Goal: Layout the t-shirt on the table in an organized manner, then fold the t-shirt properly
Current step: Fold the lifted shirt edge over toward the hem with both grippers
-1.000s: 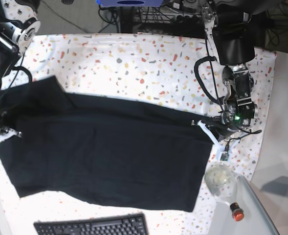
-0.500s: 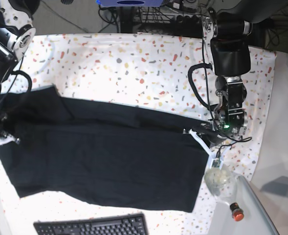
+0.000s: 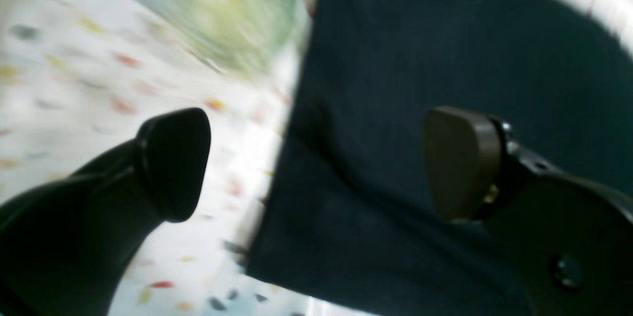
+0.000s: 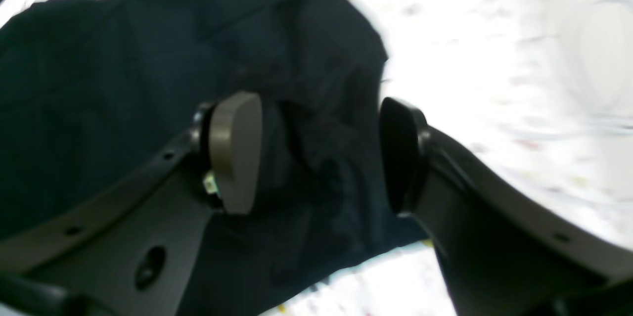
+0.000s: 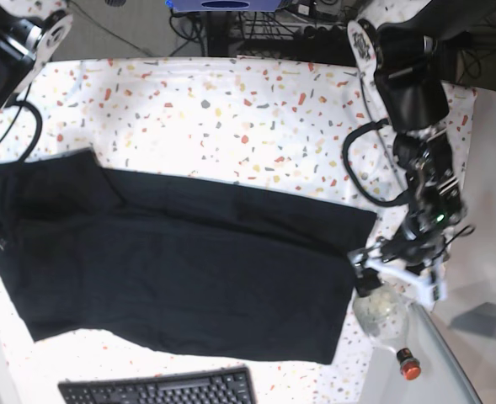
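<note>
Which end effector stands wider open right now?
The left end effector: its fingers straddle the t-shirt edge and speckled table.

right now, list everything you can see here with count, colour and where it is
t-shirt: one, black, spread flat across the middle of the table
table: one, white with red, yellow and grey flecks, under it all
keyboard: one, black, bottom edge
glass jar: one, clear, off the shirt's lower right corner
red cap: one, bottom right
left gripper: one, black, open over the shirt's edge
right gripper: one, black, open over a shirt corner
</note>
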